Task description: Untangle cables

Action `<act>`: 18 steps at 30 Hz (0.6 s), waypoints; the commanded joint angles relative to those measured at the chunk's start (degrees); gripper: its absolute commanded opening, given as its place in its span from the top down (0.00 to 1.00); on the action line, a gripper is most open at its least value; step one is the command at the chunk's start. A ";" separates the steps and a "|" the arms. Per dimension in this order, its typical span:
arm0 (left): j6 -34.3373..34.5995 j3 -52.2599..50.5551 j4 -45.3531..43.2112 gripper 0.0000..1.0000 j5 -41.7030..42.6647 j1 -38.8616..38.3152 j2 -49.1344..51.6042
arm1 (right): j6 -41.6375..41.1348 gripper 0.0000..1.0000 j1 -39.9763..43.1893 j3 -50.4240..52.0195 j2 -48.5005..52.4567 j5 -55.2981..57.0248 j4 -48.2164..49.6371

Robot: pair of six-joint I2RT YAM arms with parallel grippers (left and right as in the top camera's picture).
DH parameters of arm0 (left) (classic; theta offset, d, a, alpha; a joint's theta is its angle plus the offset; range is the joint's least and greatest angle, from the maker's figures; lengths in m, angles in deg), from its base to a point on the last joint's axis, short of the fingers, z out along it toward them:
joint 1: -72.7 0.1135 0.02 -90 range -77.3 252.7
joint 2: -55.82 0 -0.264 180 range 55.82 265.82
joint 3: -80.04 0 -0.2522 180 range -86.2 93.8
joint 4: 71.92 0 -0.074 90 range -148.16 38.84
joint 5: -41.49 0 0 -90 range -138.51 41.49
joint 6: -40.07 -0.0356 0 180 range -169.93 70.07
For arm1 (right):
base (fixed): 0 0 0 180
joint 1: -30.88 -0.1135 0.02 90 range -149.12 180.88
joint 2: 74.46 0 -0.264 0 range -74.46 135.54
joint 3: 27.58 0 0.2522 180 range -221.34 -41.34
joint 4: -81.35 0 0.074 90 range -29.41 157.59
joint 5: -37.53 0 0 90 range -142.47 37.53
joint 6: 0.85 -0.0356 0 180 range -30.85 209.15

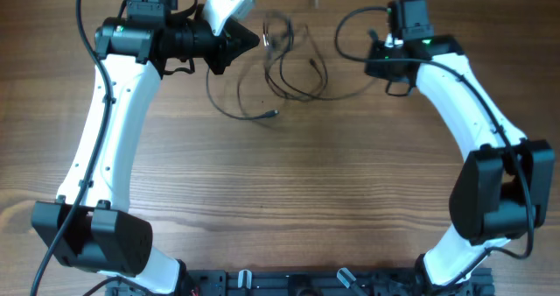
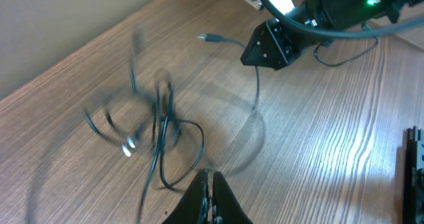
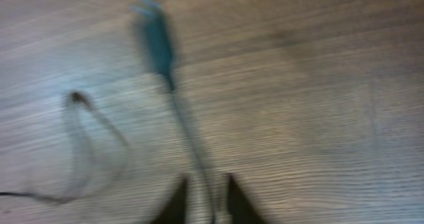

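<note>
The cables [image 1: 284,64] are thin black wires in a loose tangle at the far middle of the table. One silver-tipped end [image 1: 273,114] lies nearer the front. In the left wrist view the tangle [image 2: 159,128] is blurred. My left gripper [image 1: 255,40] is at the tangle's left edge. Its fingers [image 2: 211,179] are shut, with a strand running to their tips. My right gripper [image 1: 374,58] is to the right of the tangle. Its fingers [image 3: 207,194] are apart, with a strand between them that leads to a plug [image 3: 158,42] on the table.
The wooden table [image 1: 289,200] also carries a small pale object just beyond the tangle. The right arm's wrist [image 2: 318,18] shows in the left wrist view, close beyond the tangle. The table's far edge [image 2: 79,45] runs just behind the cables. A black rail [image 1: 289,283] lies at the front edge.
</note>
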State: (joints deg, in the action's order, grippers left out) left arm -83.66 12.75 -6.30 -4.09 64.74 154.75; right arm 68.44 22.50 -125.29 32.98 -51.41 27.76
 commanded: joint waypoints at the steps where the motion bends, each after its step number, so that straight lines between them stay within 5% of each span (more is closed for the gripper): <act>1: 0.09 0.59 -0.13 0.96 0.72 0.37 -1.55 | 3.80 0.52 -0.28 -0.68 1.60 -6.10 -0.07; 8: 0.11 0.59 -0.11 0.96 0.72 0.37 -1.55 | 4.26 0.58 -0.61 -0.68 1.60 -14.78 0.96; 10: 0.11 0.59 -0.11 0.96 0.70 0.37 -1.55 | 5.51 0.50 -0.66 -0.68 1.60 -18.95 1.16; 13: 0.09 0.59 -0.13 0.95 0.46 0.37 -1.55 | 5.99 0.21 -0.76 -0.68 1.66 -23.89 1.60; 18: 0.11 0.59 -0.37 0.90 -2.56 0.46 -1.55 | 9.81 0.10 -1.49 -0.68 2.01 -28.83 2.80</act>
State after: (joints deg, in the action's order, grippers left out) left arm -83.62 12.75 -6.30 -4.94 64.89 154.71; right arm 74.71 21.80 -125.29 33.98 -74.07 29.72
